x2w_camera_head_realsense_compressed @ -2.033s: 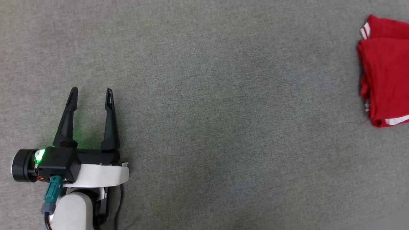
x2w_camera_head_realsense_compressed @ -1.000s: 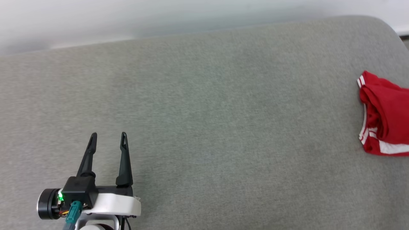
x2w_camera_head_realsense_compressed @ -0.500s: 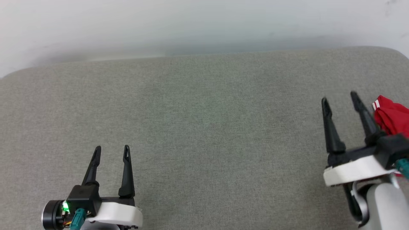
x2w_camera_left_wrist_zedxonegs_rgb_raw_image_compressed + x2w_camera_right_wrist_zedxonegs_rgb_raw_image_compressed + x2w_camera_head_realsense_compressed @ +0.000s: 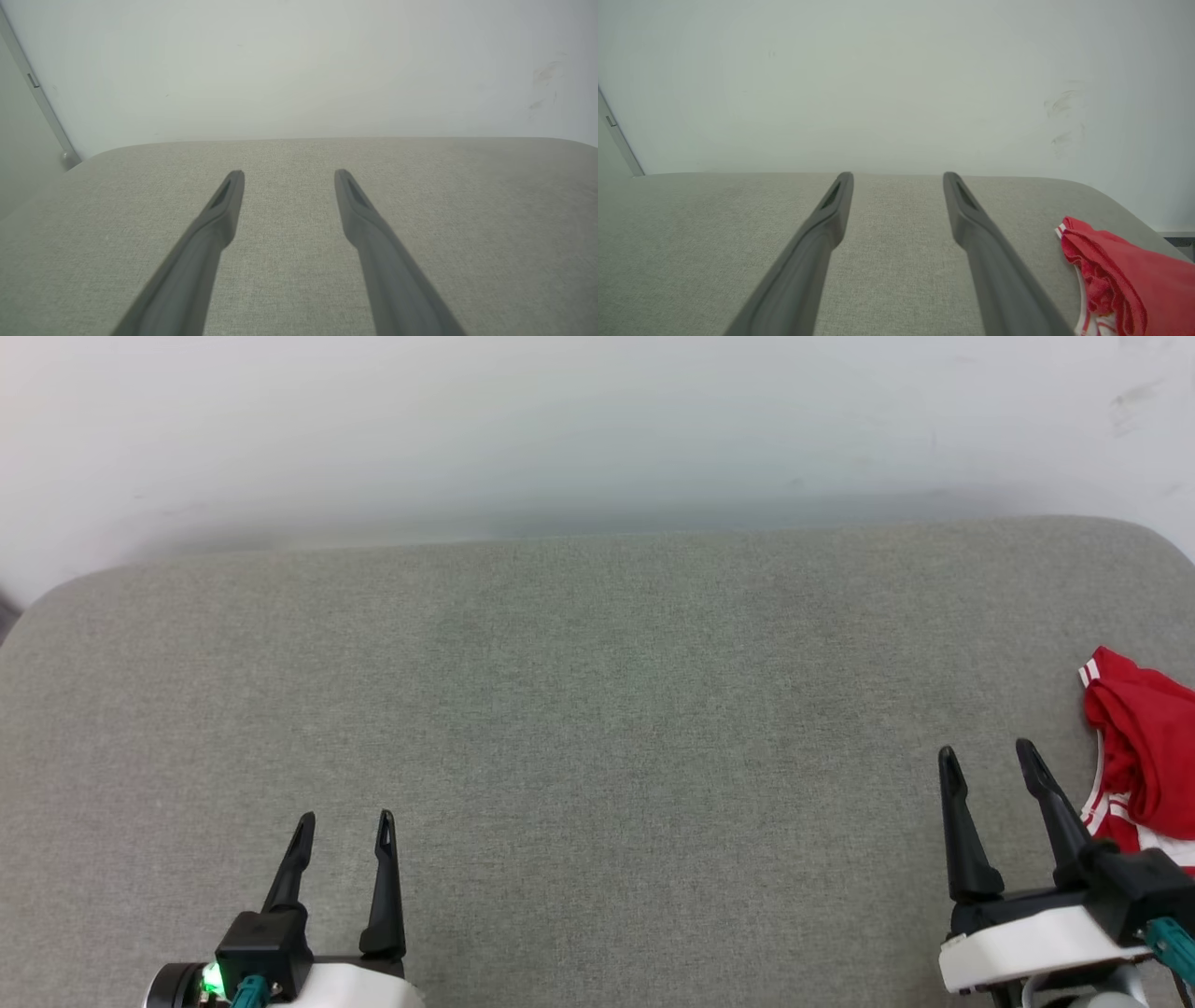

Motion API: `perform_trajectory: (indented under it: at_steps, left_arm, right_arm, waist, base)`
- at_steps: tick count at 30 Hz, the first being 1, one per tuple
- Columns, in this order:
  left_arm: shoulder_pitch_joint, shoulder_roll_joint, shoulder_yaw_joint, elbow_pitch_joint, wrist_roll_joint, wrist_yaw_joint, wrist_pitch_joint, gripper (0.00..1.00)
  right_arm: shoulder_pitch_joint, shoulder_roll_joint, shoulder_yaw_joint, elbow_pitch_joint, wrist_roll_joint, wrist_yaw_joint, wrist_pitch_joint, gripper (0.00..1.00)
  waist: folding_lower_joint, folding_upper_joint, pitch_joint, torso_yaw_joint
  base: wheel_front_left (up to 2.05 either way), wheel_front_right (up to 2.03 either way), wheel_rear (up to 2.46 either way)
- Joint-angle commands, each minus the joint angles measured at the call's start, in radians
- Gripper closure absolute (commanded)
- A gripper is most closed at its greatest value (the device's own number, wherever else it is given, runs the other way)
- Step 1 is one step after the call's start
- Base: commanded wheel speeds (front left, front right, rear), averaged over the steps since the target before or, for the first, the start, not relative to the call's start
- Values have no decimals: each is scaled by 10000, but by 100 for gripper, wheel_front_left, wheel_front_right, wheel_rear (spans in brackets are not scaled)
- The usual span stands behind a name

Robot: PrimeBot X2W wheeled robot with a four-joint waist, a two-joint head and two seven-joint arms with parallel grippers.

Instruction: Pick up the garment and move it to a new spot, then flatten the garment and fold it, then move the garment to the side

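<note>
Two grippers well above a grey pad point(image 4: 597, 709), all four fingers pointing toward a pale wall point(image 4: 597, 429) beyond the pad's far edge. Left gripper point(image 4: 346, 816): fingers spread wide, pinching nothing, bare pad in the gap and ahead of both tips. In the left wrist view, same left gripper point(image 4: 289, 173) with both dark fingers well apart, tips short of the pad's far edge, a rounded pad corner off to the outer side of the left finger. Right gripper point(image 4: 986, 748): fingers likewise spread wide and empty, bare pad in the gap. Garment point(image 4: 1144, 747) red, folded into a compact bundle on the pad, just outside the right finger of the right gripper, near it but apart from it. Red-white striped trim point(image 4: 1089, 672) at the bundle's far tip, more white stripe along the edge nearest that finger. In the right wrist view, garment point(image 4: 1125, 275) to the right of the right finger, alongside its lower half, clear of it, close to the pad's rounded right corner. Between the two grippers, a wide stretch of bare pad
</note>
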Motion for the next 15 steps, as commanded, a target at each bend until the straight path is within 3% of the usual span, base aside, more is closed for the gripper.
perform_trajectory:
  at_steps: [1,15]
  left_arm:
    - [106,-12,-19,47,-38,-43,-22,0]
    - [244,-14,24,223,-13,-42,-22,0]
  right_arm:
    - [277,72,-52,-121,84,-7,-27,0]
    - [857,111,62,-328,332,-7,-28,0]
  waist:
    - [1,0,-87,25]
    - [1,0,-301,44]
  base:
    - [0,0,0]
    - [0,0,0]
